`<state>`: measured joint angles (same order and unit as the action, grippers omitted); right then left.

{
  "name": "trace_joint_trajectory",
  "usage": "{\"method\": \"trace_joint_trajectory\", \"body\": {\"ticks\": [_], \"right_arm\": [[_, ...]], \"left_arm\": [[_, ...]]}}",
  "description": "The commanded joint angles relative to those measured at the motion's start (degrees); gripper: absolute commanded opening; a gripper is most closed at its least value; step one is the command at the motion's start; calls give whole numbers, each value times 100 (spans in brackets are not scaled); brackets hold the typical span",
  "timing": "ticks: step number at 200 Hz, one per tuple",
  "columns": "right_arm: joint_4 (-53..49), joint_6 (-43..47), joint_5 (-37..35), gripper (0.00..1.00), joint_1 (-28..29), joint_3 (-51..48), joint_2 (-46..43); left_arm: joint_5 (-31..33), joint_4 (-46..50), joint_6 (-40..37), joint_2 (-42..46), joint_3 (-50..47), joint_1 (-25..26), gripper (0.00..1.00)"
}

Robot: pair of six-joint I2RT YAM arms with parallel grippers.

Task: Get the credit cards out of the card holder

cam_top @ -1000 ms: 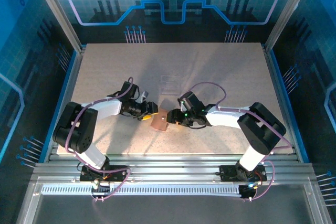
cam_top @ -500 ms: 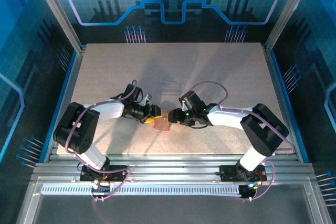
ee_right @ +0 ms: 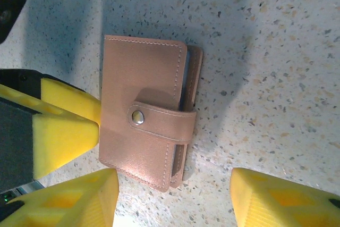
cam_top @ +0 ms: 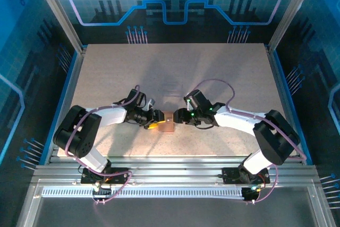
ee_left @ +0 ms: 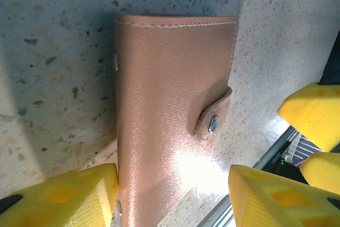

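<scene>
Card holder (cam_top: 167, 123) is lying shut, clasp snapped, on table (cam_top: 106, 73) btwn both claws; left gripper (ee_left: 170, 195) is standing spread, straddling its near end; right gripper (ee_right: 178, 198) is likewise gaping wide, just beside it.

The snapped-shut card holder (ee_right: 143, 131) hides its contents; the left wrist view crops its lower end.

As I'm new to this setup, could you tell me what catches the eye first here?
A tan-brown card holder lies closed near the middle of the speckled table, its clasp tab snapped shut. Two pairs of yellow jaws stand open, one on either side of it.
</scene>
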<state>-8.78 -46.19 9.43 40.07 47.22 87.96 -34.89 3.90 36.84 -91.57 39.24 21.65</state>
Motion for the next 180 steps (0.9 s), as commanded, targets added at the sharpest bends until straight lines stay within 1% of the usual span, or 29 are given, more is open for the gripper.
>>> {"method": "trace_joint_trajectory", "body": {"ticks": [1,23,25,50,63,80,90,100,111,131,146,164,180], "right_arm": [[-447,224,-142,58,-45,230,-130],[-665,314,-262,56,0,284,-130],[-686,326,-276,56,2,412,-130],[-1015,439,-445,55,116,702,-24],[-1204,486,-526,54,187,874,76],[-1412,530,-645,52,281,1092,230],[-1545,533,-707,50,345,1244,316],[-1696,539,-779,49,406,1415,440],[-1875,554,-894,47,478,1615,567],[-2217,819,-1140,46,642,2021,813],[-2542,1056,-1252,45,656,2318,1010],[-2858,1263,-1325,42,659,2635,1203],[-3027,1274,-1299,41,675,2855,1372]], "left_arm": [[-115,-182,212,227,-92,45,56],[310,52,173,469,-26,47,54],[341,81,161,488,-10,43,54],[570,296,140,666,168,39,50],[543,235,204,677,217,41,47],[566,192,324,630,266,32,41],[550,185,396,535,297,32,34],[492,179,448,419,351,28,30],[347,120,472,264,380,25,22],[297,112,521,91,401,15,20],[279,53,574,69,353,-19,19],[204,-79,650,39,279,-92,18],[49,-220,714,-38,225,-177,16]]}}
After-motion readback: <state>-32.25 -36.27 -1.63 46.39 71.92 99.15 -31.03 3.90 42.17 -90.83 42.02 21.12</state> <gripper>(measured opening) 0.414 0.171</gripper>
